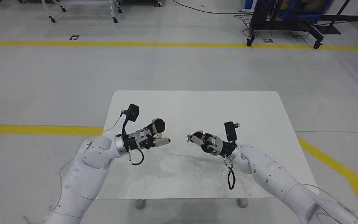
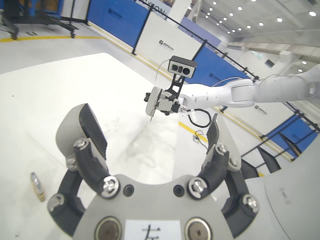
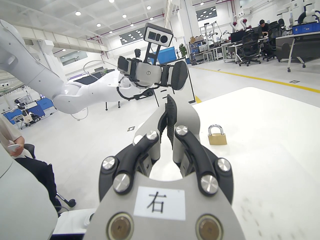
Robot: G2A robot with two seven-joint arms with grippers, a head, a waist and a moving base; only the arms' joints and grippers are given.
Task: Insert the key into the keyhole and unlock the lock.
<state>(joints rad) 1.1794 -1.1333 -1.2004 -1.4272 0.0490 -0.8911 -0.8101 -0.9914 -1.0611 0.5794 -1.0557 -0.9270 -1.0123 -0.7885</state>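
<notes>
The right gripper (image 3: pixel 170 104) has its ribbed fingers pressed together on one thin key (image 2: pixel 151 115), whose blade juts past the fingertips. The left gripper (image 1: pixel 160 133) faces it above the table, its fingers (image 2: pixel 92 126) spread wide with nothing between them. One brass padlock (image 3: pixel 217 135), shackle closed, sits on the white table (image 1: pixel 251 112) near the left gripper, touching neither gripper. The tabletop is scuffed in places. Around it lie a pale floor with yellow lines (image 1: pixel 168 43), blue-and-white partition panels (image 2: pixel 120 13), and desks with office chairs (image 3: pixel 250 48). Each wrist plate carries one white label (image 3: pixel 160 202) with a single handwritten character.
</notes>
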